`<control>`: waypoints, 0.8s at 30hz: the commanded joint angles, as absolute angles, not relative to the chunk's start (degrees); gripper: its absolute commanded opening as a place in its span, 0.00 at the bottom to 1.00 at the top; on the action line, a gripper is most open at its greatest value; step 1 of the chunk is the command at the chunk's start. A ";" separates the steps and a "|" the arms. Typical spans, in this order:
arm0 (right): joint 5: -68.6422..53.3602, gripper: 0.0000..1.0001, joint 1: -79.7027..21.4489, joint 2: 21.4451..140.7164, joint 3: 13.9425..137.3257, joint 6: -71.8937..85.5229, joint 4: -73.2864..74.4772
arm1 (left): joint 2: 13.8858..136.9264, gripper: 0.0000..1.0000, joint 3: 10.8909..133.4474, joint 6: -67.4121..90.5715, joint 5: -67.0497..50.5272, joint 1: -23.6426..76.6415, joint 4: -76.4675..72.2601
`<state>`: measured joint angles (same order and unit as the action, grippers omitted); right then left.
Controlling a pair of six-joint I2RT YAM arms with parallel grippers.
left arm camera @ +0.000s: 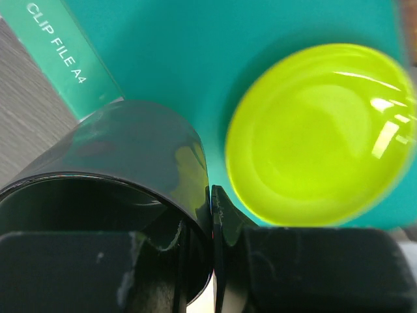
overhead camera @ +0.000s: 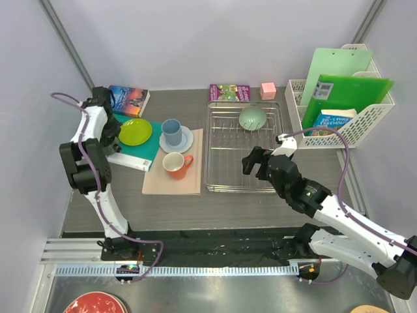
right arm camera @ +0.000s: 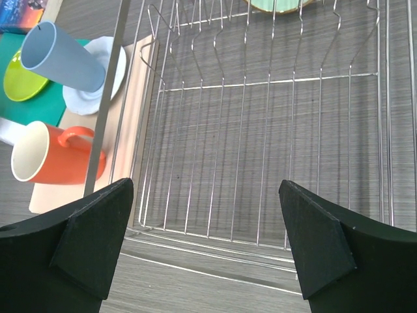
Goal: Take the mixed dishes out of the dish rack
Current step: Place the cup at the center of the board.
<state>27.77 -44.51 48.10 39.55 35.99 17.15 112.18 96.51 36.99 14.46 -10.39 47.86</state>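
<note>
- Even, bright, diffuse overhead light; shadows on the tabletop (overhead camera: 195, 208) are soft and short.
- White glare streaks cross the lime-green plate (left arm camera: 313, 134), whose rim is soft and unfocused.
- The dish rack (right arm camera: 260, 130) wires look sharp.

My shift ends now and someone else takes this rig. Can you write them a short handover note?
Left pincer: shut on the wall of a dark grey cup, above the teal folder, near the green plate lying on it.
Right pincer: open, empty, over the near end of the rack.
Done: green plate out; blue cup stands on the white plate; orange mug on the tan board.
To do: put down the grey cup; the green bowl, at the rack's far end.
</note>
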 commanded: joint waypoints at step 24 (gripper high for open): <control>29.44 1.00 -44.39 47.37 38.23 34.63 15.21 | 116.28 0.03 105.29 37.88 15.82 -14.41 45.09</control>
